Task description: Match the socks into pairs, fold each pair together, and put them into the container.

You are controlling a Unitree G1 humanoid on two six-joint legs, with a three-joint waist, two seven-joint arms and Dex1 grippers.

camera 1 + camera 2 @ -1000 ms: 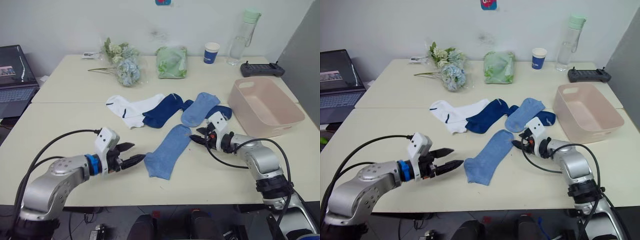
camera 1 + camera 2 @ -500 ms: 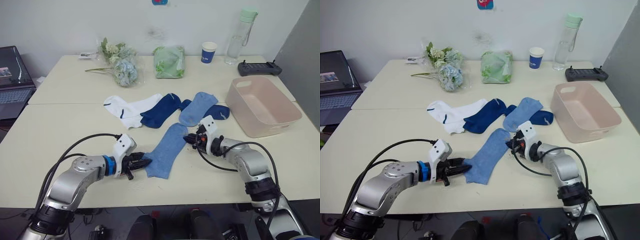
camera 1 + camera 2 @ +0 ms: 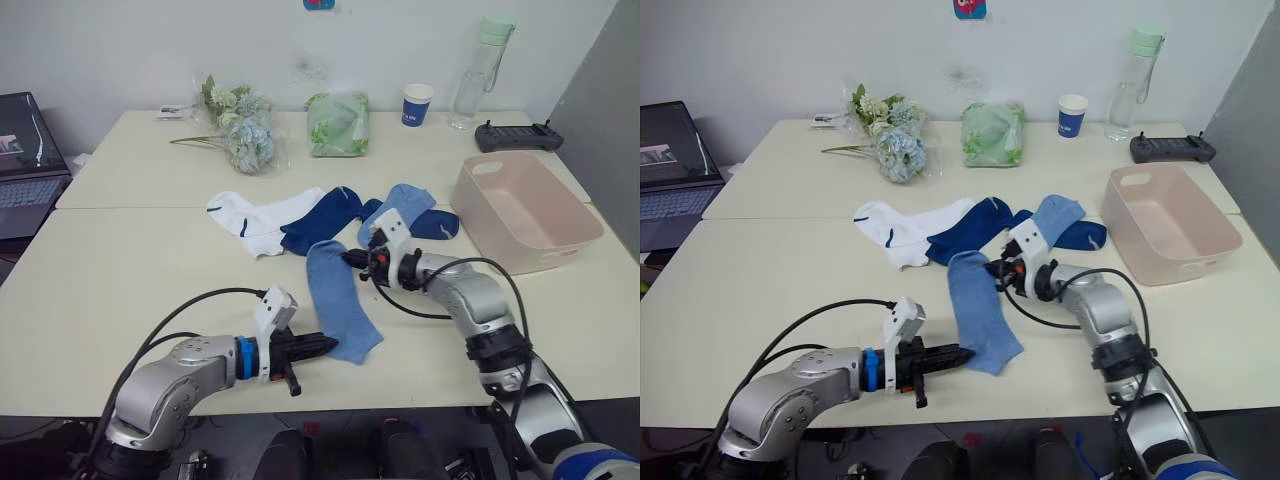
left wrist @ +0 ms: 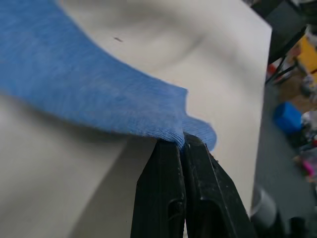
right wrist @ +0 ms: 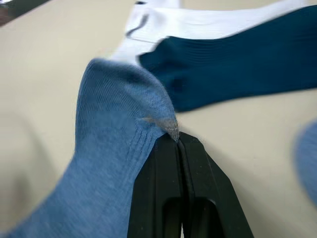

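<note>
Two grippers stretch a light blue sock [image 3: 340,298] across the pale worktop [image 3: 130,260]: the left gripper [image 3: 322,346] is pinched tight on one end, the right gripper [image 3: 352,259] clamped on the other, the soft knit sagging flat between them. Just beyond the right gripper lie the rest of the socks: a second light blue sock [image 3: 398,208], two navy socks [image 3: 322,220] and white socks [image 3: 262,218], overlapping in a loose row. The pink container [image 3: 522,212] sits empty, well off to the right gripper's outer side. The sock looks light and limp, likely to bunch or slip unless taken at its ends, as here; pairing it would mean laying it over its blue mate.
</note>
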